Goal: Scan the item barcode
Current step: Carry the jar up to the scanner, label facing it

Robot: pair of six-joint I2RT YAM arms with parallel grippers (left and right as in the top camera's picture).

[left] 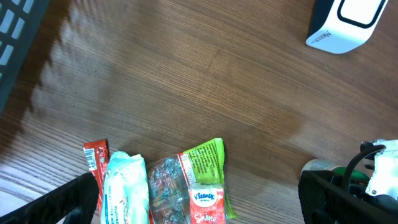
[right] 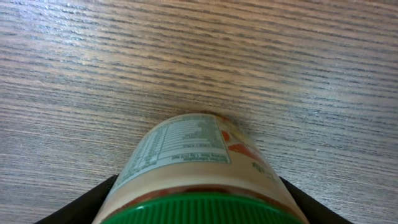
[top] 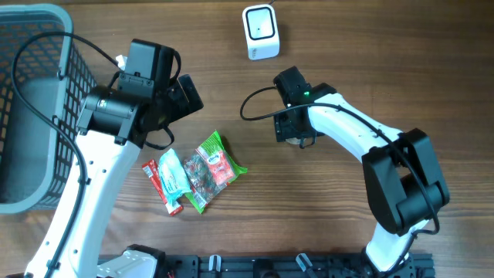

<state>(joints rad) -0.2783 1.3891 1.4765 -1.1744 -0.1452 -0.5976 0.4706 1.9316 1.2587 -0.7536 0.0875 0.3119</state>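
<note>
Desk [top: 347, 46]: brown wood grain.
Jar [right: 186, 149]: green lid, pale printed label, on the desk right of centre, well apart from the white scanner [top: 260, 31].
Right pincer [top: 292, 130]: closed against the jar's sides.
Left pincer [top: 181, 96]: spread wide, holding nothing, above the snack packets [top: 197, 174].
Basket [top: 31, 205]: grey, far left.

Snack packets [left: 161, 186] low on wooden table [left: 186, 74], white scanner [left: 345, 25] top right
</note>
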